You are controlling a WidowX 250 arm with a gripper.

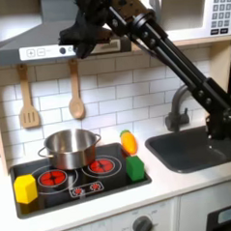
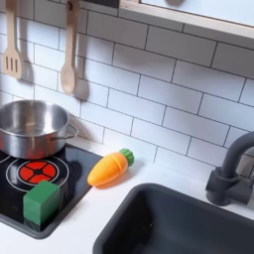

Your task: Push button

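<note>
Button row [image 1: 48, 52] on the front edge of the grey range hood [image 1: 30, 37], in the first exterior view, sits just left of the jaws. The black arm's gripper [image 1: 81, 37] is pressed against the hood; whether the jaws are released or clenched cannot be told. Well below them, a steel pot [image 1: 70, 147] stands on the toy stove [image 1: 81, 178], an orange carrot [image 2: 109, 169] beside it.

Pretty tight around the stove [image 1: 54, 194]: the pot [image 1: 69, 147] hogs the back burner, with the yellow block [image 1: 25, 188] at the first exterior view's left and the green block [image 1: 135, 168] and carrot [image 1: 128, 142] at its right. The front burners are bare. The hood [image 1: 45, 39] hangs overhead; the spatula [image 1: 27, 99] and spoon [image 1: 75, 93] line the wall. The sink [image 1: 197, 149] is open, with the faucet [image 1: 175, 109] behind it.
</note>
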